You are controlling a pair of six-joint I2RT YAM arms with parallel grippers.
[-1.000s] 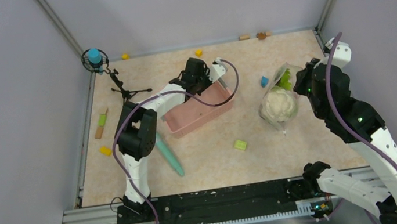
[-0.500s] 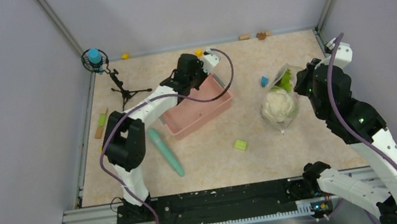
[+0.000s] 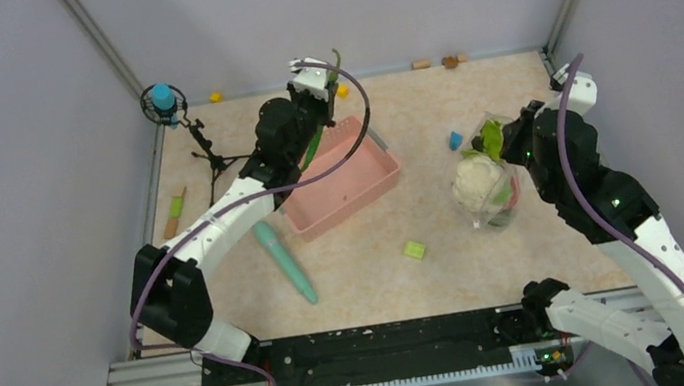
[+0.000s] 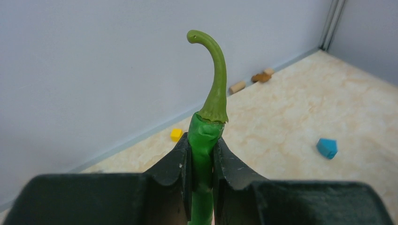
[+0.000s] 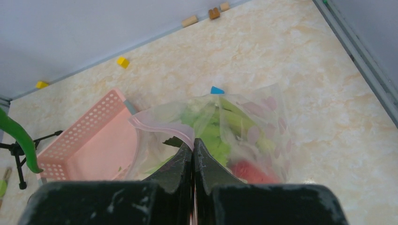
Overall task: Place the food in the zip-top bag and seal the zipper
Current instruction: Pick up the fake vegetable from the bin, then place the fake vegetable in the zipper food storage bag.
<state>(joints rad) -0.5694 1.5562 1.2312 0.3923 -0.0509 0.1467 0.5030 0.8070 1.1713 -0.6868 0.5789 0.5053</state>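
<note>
Clear zip-top bag [image 3: 506, 213], zipper [image 5: 159, 126] open, holding cauliflower [image 3: 473, 181], tomato [image 5: 251, 171] and greens [image 5: 212, 137]; green chilli [image 4: 205, 133] aloft

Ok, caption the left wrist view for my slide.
Left gripper clamped on a green pepper, curved stem up; a yellow block and a blue block lie on the table beyond.

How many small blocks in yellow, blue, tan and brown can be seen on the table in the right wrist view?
Yellow blocks: 2
Blue block, partly hidden behind the bag: 1
Tan blocks: 2
Brown block: 1
Total: 6
</note>
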